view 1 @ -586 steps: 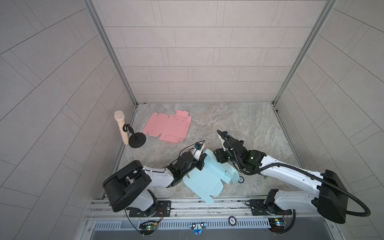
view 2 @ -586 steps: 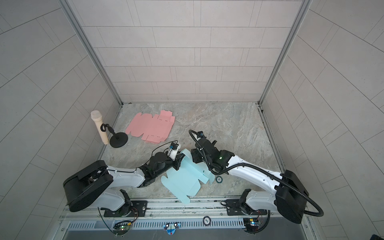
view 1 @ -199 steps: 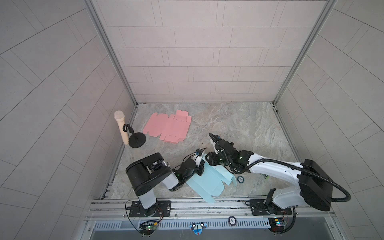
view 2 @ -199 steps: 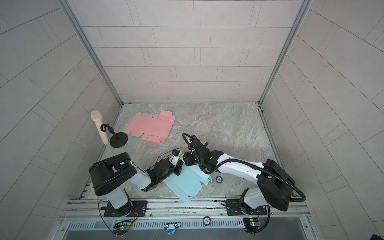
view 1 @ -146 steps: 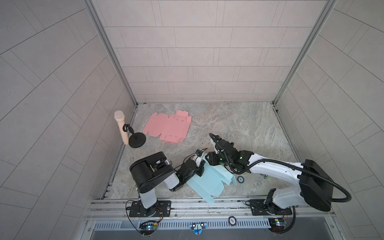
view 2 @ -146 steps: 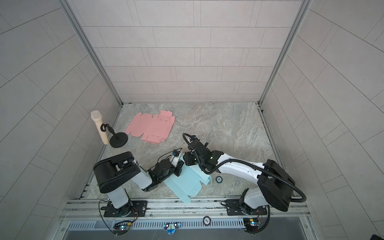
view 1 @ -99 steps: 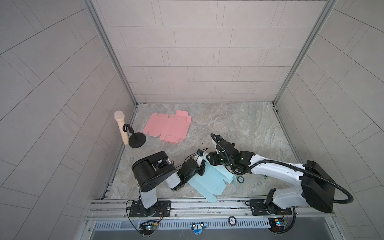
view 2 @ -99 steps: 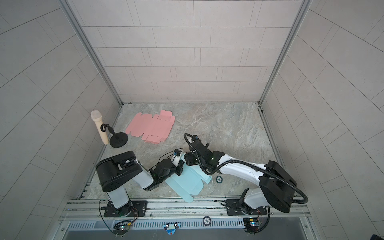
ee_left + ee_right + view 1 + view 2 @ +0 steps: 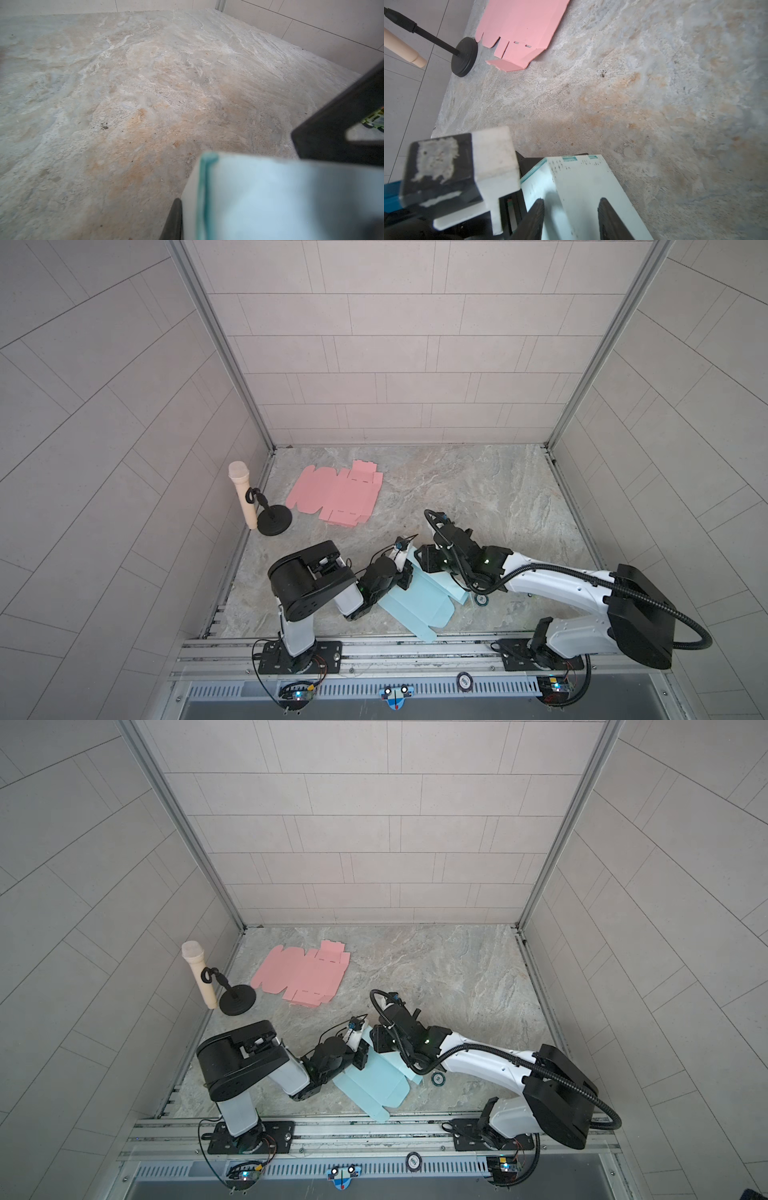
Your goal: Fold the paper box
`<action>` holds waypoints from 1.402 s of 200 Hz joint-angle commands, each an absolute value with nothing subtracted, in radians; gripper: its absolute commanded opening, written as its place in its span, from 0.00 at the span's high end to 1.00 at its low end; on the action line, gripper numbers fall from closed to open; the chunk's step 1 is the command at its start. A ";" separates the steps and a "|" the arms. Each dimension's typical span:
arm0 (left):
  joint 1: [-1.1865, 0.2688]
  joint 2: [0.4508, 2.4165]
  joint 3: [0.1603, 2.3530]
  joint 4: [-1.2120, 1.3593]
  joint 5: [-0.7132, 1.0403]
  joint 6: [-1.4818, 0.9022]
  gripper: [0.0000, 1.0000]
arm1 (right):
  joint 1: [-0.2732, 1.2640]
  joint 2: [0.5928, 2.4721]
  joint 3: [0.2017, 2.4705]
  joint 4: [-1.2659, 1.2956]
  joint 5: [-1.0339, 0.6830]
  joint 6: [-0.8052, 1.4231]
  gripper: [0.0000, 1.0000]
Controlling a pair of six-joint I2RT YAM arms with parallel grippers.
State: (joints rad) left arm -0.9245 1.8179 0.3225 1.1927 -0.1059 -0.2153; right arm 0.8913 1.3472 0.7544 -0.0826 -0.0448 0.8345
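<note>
— While the left claw (image 9: 406,578) pinches narrow on a raised flap of the blue paper box (image 9: 419,603) at the front of the counter (image 9: 478,497), is a wall being creased?

— Likely. The right claw (image 9: 571,204) rests half-spread on the panel, gripping nothing; next, press inward. 1 corner reaches the front rail (image 9: 457,645); open stone lies behind.

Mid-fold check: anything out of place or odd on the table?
A small black disc lies loose on the table beside the blue box blank, under the right arm; it plays no part in folding. The blank's near corner seems to overhang the table's front edge.
</note>
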 commanded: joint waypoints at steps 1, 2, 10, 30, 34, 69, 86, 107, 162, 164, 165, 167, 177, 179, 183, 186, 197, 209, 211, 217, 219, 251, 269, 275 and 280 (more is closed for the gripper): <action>-0.922 1.824 0.330 1.219 -0.129 -0.239 0.89 | 0.904 1.334 0.727 -0.142 -0.025 0.865 0.55; -0.922 1.824 0.329 1.219 -0.130 -0.240 0.89 | 0.904 1.334 0.726 -0.142 -0.024 0.865 0.55; -0.922 1.821 0.323 1.223 -0.135 -0.241 0.86 | 0.904 1.334 0.726 -0.142 -0.022 0.865 0.56; -0.922 1.817 0.300 1.248 -0.146 -0.249 0.78 | 0.904 1.332 0.725 -0.145 -0.018 0.866 0.56; -0.922 1.815 0.297 1.251 -0.145 -0.250 0.77 | 0.904 1.330 0.725 -0.145 -0.017 0.867 0.56; -0.922 1.806 0.287 1.256 -0.135 -0.255 0.75 | 0.904 1.321 0.720 -0.152 -0.007 0.869 0.56; -0.922 1.795 0.277 1.257 -0.133 -0.253 0.75 | 0.904 1.315 0.712 -0.151 -0.002 0.873 0.56; -0.923 1.770 0.262 1.258 -0.125 -0.253 0.74 | 0.904 1.306 0.705 -0.155 0.003 0.877 0.56; -0.945 1.701 0.277 1.200 -0.120 -0.235 0.76 | 0.904 1.306 0.714 -0.149 -0.002 0.880 0.56; -0.946 1.702 0.279 1.198 -0.120 -0.234 0.76 | 0.904 1.306 0.714 -0.149 -0.002 0.880 0.56; -0.946 1.702 0.279 1.198 -0.121 -0.234 0.76 | 0.904 1.306 0.715 -0.149 -0.002 0.880 0.56; -0.948 1.704 0.280 1.199 -0.121 -0.235 0.76 | 0.904 1.306 0.715 -0.150 -0.002 0.880 0.56; -0.954 1.712 0.287 1.202 -0.121 -0.234 0.78 | 0.904 1.305 0.714 -0.149 -0.003 0.880 0.56; -0.955 1.714 0.288 1.203 -0.121 -0.235 0.79 | 0.904 1.305 0.715 -0.149 -0.003 0.880 0.56; -0.957 1.718 0.290 1.203 -0.122 -0.236 0.80 | 0.904 1.305 0.714 -0.148 -0.003 0.882 0.56; -0.960 1.718 0.291 1.203 -0.123 -0.236 0.82 | 0.904 1.305 0.715 -0.148 -0.004 0.882 0.56; -0.964 1.719 0.288 1.210 -0.129 -0.241 0.85 | 0.904 1.301 0.714 -0.145 -0.006 0.884 0.56; -0.964 1.707 0.280 1.212 -0.129 -0.247 0.87 | 0.904 1.295 0.712 -0.144 -0.006 0.885 0.56; -0.963 1.703 0.279 1.212 -0.128 -0.247 0.87 | 0.904 1.292 0.713 -0.145 -0.006 0.885 0.56; -0.963 1.690 0.276 1.205 -0.128 -0.248 0.88 | 0.904 1.287 0.714 -0.148 -0.007 0.886 0.56; -0.964 1.685 0.275 1.201 -0.129 -0.248 0.88 | 0.904 1.284 0.715 -0.150 -0.006 0.884 0.56; -0.963 1.563 0.276 1.042 -0.165 -0.276 0.93 | 0.915 1.207 0.810 -0.306 0.054 0.824 0.56; -0.963 1.468 0.296 0.875 -0.206 -0.316 0.93 | 0.934 1.131 0.890 -0.426 0.130 0.766 0.56; -0.963 1.434 0.309 0.805 -0.218 -0.330 0.94 | 0.942 1.107 0.916 -0.459 0.154 0.750 0.56; -0.963 1.405 0.322 0.746 -0.224 -0.339 0.94 | 0.950 1.089 0.933 -0.484 0.173 0.735 0.57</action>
State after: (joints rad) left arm -0.9634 1.5188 0.2733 0.9977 -0.1570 -0.2714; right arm 0.9215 1.1942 0.8330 -0.3042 0.0486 0.8112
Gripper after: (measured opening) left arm 0.087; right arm 0.438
